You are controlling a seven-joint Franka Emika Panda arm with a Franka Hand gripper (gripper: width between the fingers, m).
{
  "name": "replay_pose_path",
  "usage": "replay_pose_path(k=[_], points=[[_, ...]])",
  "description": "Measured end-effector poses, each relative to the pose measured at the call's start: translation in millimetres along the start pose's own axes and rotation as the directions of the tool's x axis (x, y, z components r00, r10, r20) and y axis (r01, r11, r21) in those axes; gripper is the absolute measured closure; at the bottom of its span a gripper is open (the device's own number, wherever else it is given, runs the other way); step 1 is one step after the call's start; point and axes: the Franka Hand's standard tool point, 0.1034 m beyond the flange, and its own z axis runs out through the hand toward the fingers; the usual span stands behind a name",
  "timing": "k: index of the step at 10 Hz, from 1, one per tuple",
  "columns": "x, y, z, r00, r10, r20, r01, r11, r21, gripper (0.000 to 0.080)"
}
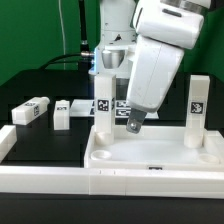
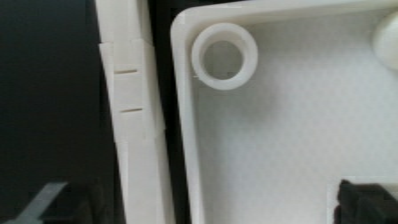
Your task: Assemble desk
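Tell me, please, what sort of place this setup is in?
Most likely a robotics lab bench. A white robot arm hangs over a black table, the loose desk legs and tray-like tabletop carry small black-and-white tags, and a white rail fences the work area.

You have the tabletop (image 1: 160,158) lying rim-up on the black table (image 1: 50,140), close against the white border rail (image 1: 50,178). The left upright leg (image 1: 102,100) and the right upright leg (image 1: 197,108) stand at its far corners. The gripper (image 1: 132,123) hangs low between them. Two loose legs (image 1: 33,112) lie on the table towards the exterior view's left.
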Motion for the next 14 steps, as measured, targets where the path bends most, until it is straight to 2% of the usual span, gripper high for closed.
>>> replay_pose_path(k=[2, 3, 5, 9, 10, 12, 14], points=[[-2.1, 0.2, 0.6, 1.000, 0.022, 0.001, -0.022, 1.000, 0.001, 0.0151], [-13.4, -0.8, 1.1, 0.995, 0.099, 0.012, -0.099, 0.994, 0.035, 0.0151], [-35.4, 3.7, 0.6, 0.954, 0.296, 0.034, -0.298, 0.952, 0.068, 0.0151], [-35.6, 3.1, 1.7, 0.855, 0.516, 0.050, -0.518, 0.853, 0.059, 0.0151], [-42.4, 1.7, 3.6, 0.814, 0.578, 0.058, -0.581, 0.812, 0.060, 0.0151], [-55.5, -1.5, 7.0, 0.683, 0.726, 0.079, -0.730, 0.681, 0.056, 0.0151], [-53.0, -1.7, 7.6, 0.574, 0.814, 0.086, -0.819, 0.573, 0.044, 0.0151]])
